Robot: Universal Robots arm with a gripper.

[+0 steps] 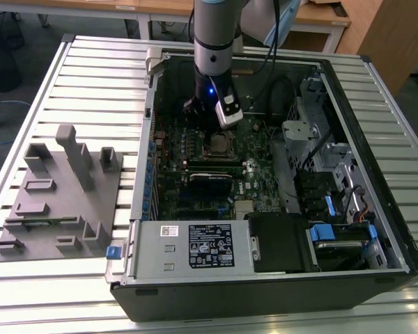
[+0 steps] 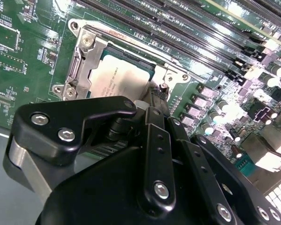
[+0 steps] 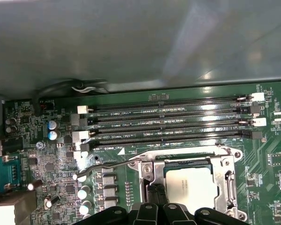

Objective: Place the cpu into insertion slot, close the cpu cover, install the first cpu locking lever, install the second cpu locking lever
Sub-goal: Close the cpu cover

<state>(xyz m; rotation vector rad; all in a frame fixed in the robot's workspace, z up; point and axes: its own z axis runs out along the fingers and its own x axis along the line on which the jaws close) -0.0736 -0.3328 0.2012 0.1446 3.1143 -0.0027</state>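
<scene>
At the exterior view's left a grey fixture (image 1: 56, 202) sat on your surface (image 1: 90, 62). Rightward, inside the computer case (image 1: 265, 296), the fingers (image 3: 151, 197) of your gripper (image 3: 157, 190) were pinched narrow beside the cpu (image 3: 192, 185). It lay seated under the lowered cpu cover (image 3: 230, 183).

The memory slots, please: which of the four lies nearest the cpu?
The end memory slot, directly beside the cpu; the other three lie farther off.
</scene>
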